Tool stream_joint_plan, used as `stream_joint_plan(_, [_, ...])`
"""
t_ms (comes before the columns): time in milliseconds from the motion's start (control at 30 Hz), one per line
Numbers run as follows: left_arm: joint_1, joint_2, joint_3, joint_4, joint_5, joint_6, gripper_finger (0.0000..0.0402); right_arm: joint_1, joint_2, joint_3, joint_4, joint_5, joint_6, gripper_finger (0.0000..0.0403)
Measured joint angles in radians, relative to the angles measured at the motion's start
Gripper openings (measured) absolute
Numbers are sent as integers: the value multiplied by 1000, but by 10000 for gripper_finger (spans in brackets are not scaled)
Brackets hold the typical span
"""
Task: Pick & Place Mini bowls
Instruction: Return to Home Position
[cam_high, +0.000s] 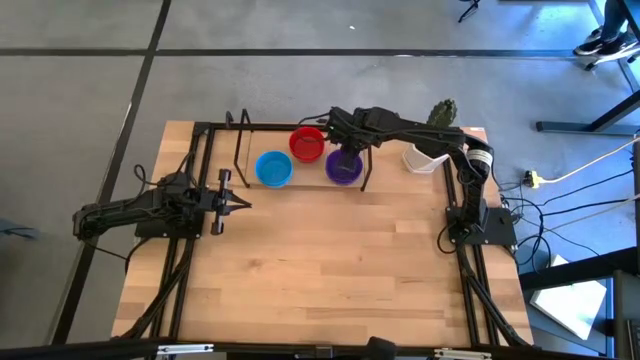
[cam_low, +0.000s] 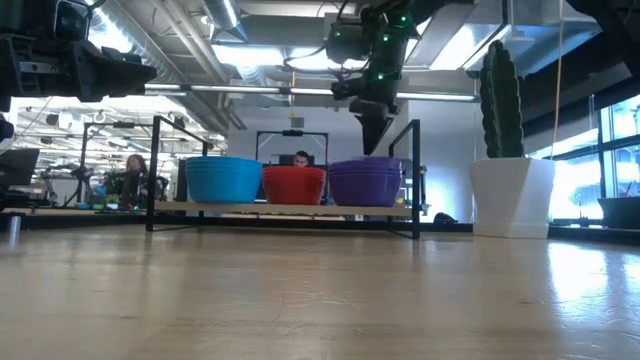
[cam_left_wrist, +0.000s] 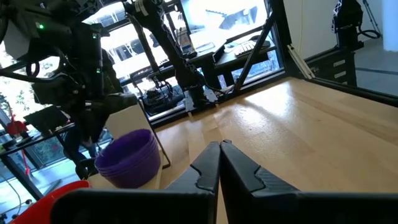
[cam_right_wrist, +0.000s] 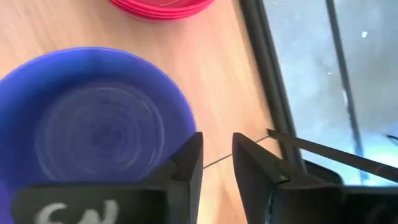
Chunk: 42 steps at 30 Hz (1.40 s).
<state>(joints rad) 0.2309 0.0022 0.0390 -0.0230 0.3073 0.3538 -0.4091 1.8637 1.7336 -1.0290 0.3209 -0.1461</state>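
From above we see a blue stack (cam_high: 273, 169), a red stack (cam_high: 307, 143) and a purple stack (cam_high: 343, 168) of mini bowls on a rack (cam_high: 243, 145) at the wooden table's (cam_high: 330, 260) far edge. The right gripper (cam_high: 347, 153) is over the purple stack. At table level we find a potted cactus (cam_low: 510, 195) to their right. In the wrist views, the left gripper (cam_left_wrist: 219, 144) is pinched together and empty, and the right's fingers are slightly parted, holding nothing.

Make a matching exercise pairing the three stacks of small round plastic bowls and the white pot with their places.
Things: 1 blue plastic bowl stack; 2 red plastic bowl stack; 3 purple plastic bowl stack; 4 white pot.
Places: A under the right hand; B between the other two stacks; C nearest the left arm; D nearest the right arm's base.
Pairs: 1-C, 2-B, 3-A, 4-D.
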Motion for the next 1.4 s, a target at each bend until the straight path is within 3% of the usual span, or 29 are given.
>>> stream_joint_plan(200, [0,0,0,0,0,0,5,0,0,31,2,60,-21,94])
stream_joint_plan(400, [0,0,0,-4,-1,0,2,45,-16,150,12,30,-14,92])
stream_joint_plan(567, [0,0,0,-4,-4,0,7,176,-128,158,177,47,-105,53])
stream_joint_plan(700, [0,0,0,-4,-12,0,7,284,-252,136,271,-38,-153,8])
stream_joint_plan(833, [0,0,0,-4,-12,0,2,400,-405,66,283,88,-128,11])
stream_joint_plan(967, [0,0,0,-4,-11,0,3,489,-607,-102,291,122,-81,4])
stream_joint_plan(1100, [0,0,0,-4,-26,-13,8,540,-844,-404,421,-1,-4,9])
stream_joint_plan(1233, [0,0,0,-4,-30,-26,5,566,-1058,-764,674,-43,2,7])
stream_joint_plan(1400, [0,0,0,-4,-31,-26,1,565,-1257,-1136,1124,-231,3,5])
